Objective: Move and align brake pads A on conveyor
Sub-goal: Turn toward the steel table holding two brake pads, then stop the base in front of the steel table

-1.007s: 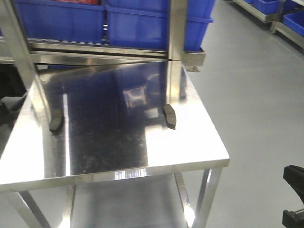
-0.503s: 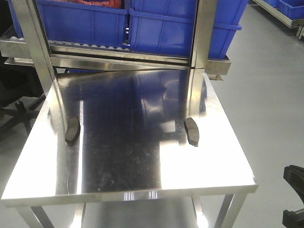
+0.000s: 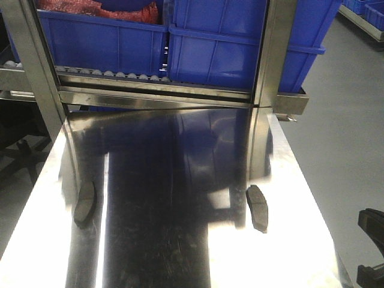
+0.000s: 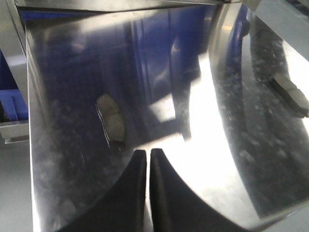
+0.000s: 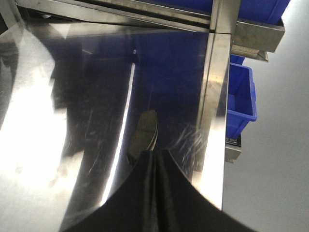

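Two brake pads A lie flat on a shiny steel table. In the front view the left pad point(image 3: 84, 203) and the right pad point(image 3: 258, 207) are far apart. My left gripper point(image 4: 148, 152) is shut and holds nothing; the left pad point(image 4: 111, 118) lies just ahead and left of its tips, and the other pad point(image 4: 289, 92) is far to the right. My right gripper point(image 5: 155, 152) is shut and holds nothing, its tips hovering high up and well short of the right pad point(image 5: 144, 133). The conveyor is out of view.
Blue bins point(image 3: 216, 48) sit on a steel roller rack point(image 3: 150, 84) at the table's far edge, with upright steel posts point(image 3: 273, 54) at each side. The table's right edge point(image 5: 212, 159) drops to grey floor. A black arm part point(image 3: 372, 246) shows at the lower right.
The front view has moved closer to the table and rack. Both pads now sit lower and larger in the frame. The pads themselves have not shifted on the table.
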Robot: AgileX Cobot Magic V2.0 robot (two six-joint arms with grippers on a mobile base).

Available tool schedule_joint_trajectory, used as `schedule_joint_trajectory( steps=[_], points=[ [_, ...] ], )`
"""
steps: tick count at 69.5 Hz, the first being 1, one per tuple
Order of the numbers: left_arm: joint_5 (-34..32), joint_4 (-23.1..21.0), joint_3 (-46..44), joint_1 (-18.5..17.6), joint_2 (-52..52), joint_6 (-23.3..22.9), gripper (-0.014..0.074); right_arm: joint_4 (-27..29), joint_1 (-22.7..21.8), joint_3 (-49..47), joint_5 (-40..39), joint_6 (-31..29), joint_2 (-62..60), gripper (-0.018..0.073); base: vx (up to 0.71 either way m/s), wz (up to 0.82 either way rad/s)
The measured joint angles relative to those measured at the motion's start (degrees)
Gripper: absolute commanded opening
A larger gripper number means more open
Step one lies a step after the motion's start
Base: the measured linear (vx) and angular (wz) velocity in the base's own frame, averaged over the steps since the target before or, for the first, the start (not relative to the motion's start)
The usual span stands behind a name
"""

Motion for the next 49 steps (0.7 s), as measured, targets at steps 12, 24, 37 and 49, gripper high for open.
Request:
schedule_joint_trajectory(
  steps=[12, 24, 37, 49],
  points=[
    [0.0, 0.0, 0.0, 0.0, 0.0, 0.0, -0.0006, 0.0, 0.0, 0.0, 0.0, 0.0, 0.0, -0.0006, 0.18, 0.04],
    [0.0, 0.0, 0.0, 0.0, 0.0, 0.0, -0.0006, 0.0, 0.0, 0.0, 0.0, 0.0, 0.0, -0.0006, 0.08, 0.01],
    [0.0, 0.0, 0.0, 0.0, 0.0, 0.0, -0.0006, 0.0, 0.0, 0.0, 0.0, 0.0, 0.0, -0.0006, 0.02, 0.04],
    [0.0, 0.0, 0.0, 0.0, 0.0, 0.0, -0.0006, 0.0, 0.0, 0.0, 0.0, 0.0, 0.0, -0.0006, 0.0, -0.01]
  ],
)
